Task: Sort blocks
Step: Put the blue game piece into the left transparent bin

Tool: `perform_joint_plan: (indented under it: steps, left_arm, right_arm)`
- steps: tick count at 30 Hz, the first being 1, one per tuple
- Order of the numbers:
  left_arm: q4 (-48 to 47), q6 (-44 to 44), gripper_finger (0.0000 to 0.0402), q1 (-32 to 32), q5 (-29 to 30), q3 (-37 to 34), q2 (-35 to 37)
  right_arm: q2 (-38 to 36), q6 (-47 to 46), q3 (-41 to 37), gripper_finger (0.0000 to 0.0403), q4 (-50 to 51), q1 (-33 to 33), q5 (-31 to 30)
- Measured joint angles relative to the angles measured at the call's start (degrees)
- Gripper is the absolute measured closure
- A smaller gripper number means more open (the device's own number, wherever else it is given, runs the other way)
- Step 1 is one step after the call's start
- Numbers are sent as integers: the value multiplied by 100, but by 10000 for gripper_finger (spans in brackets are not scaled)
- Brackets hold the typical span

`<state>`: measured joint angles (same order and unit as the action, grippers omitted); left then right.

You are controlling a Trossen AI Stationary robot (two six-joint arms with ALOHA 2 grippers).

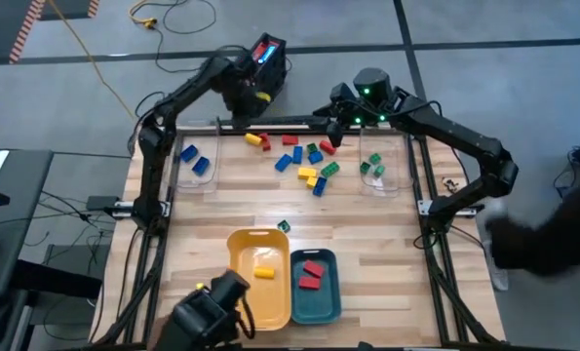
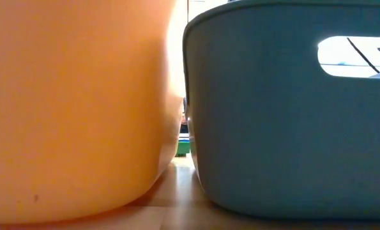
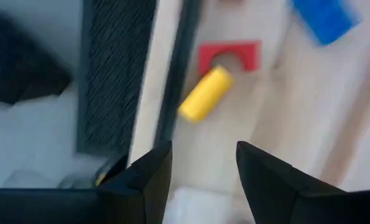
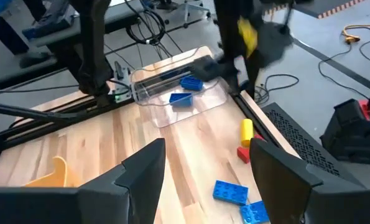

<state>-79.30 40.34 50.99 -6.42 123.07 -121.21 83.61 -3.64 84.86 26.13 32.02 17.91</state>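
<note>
Loose blocks point(image 1: 304, 161) in red, yellow, blue and green lie scattered near the table's far edge. My left gripper point(image 1: 245, 115) hangs open over the far edge. In its wrist view point(image 3: 197, 180) a yellow cylinder block point(image 3: 204, 93) lies against a red arch block point(image 3: 228, 57) just ahead. My right gripper point(image 1: 333, 122) is open above the far side of the pile; its wrist view point(image 4: 203, 180) looks along the far edge past blue blocks point(image 4: 230, 191). One small block point(image 1: 284, 226) lies alone mid-table.
A clear container point(image 1: 194, 161) holds blue blocks and another point(image 1: 372, 166) holds green ones. At the near edge, the yellow tray point(image 1: 246, 292) has a yellow block and the teal tray point(image 1: 330, 297) has red ones. A person's dark sleeve point(image 1: 553, 234) shows at the right.
</note>
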Motion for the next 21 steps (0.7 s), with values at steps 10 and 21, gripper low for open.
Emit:
perform_joint_plan:
  steps: [10,21]
  left_arm:
    - [905,1507,263,194,-505,-78,124]
    - [1381,1399,265,-23,-380,-820,101]
  right_arm:
    - [0,-144,0,155,4,35,-41]
    - [4,-211,0,155,-2,138,-47]
